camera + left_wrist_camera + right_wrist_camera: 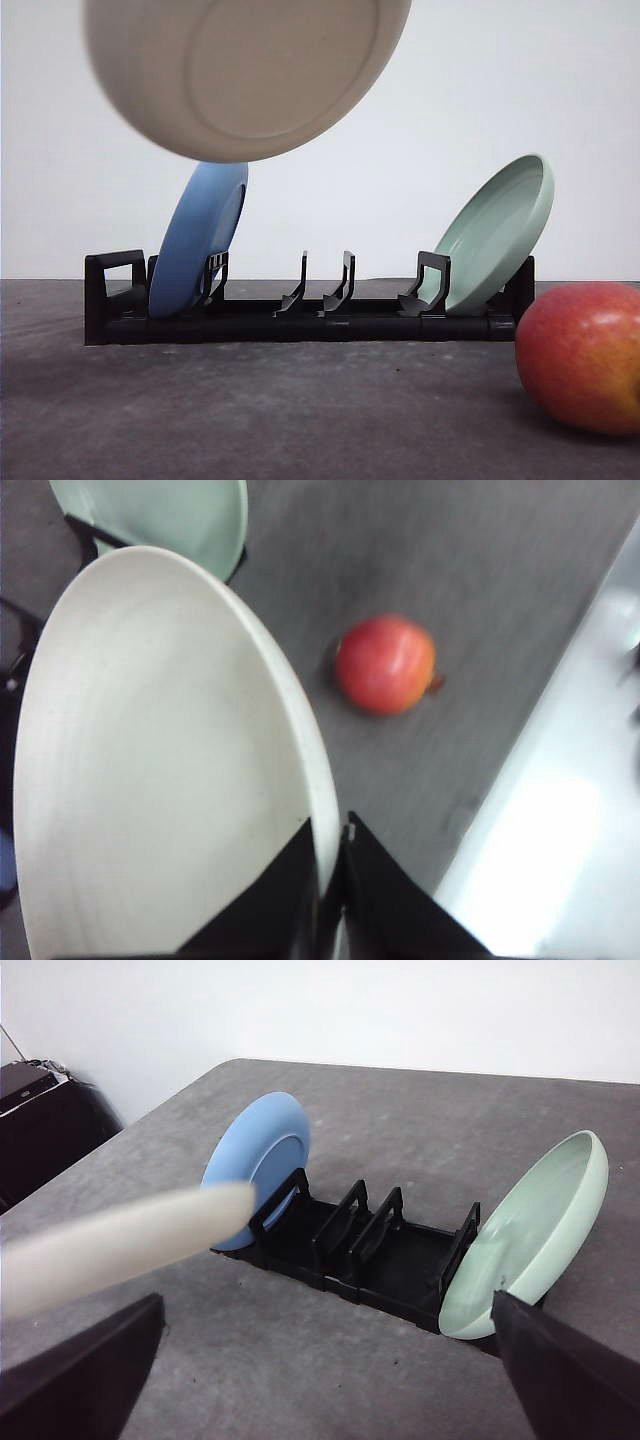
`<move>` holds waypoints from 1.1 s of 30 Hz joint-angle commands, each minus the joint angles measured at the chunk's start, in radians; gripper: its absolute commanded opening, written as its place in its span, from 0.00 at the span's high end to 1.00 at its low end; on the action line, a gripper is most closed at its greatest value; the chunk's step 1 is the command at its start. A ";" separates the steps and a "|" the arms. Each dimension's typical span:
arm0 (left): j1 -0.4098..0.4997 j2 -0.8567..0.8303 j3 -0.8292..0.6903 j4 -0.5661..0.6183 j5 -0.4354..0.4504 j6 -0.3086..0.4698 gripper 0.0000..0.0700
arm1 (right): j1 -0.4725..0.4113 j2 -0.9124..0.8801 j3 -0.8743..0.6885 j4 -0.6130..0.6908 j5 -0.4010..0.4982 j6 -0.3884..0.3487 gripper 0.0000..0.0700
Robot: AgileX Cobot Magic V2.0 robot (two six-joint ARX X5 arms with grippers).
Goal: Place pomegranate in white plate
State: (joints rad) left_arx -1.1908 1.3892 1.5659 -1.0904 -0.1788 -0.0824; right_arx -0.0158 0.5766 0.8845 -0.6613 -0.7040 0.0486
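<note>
Front view: white plate (245, 75) hangs airborne, blurred, underside toward camera, above the black rack (300, 310). Pomegranate (585, 355), red-to-yellow, rests on the grey bench (250, 420) at right. Left wrist view: left gripper (330, 900) jaws clamp the plate rim; calyx points away from the plate. Right wrist view: right gripper (320, 1380) jaws spread wide, empty.

Left gripper (330, 880): black fingers (270, 900) pinched together on the rim of the wide off-white matte plate (150, 770), one finger each side of the edge. Plate is held off the grey tabletop (450, 600), tilted. Right gripper (330, 1380): black fingers (80, 1370) spread wide apart, nothing between them, hovering above the tabletop.
</note>
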 commanded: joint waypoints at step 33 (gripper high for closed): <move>-0.177 0.216 -0.638 0.535 -0.268 -0.069 0.96 | 0.000 0.004 0.017 0.002 -0.003 0.033 0.05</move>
State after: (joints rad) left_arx -1.3533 1.5950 0.9176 -0.5641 -0.4452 -0.1363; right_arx -0.0158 0.5766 0.8845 -0.6659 -0.7044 0.0651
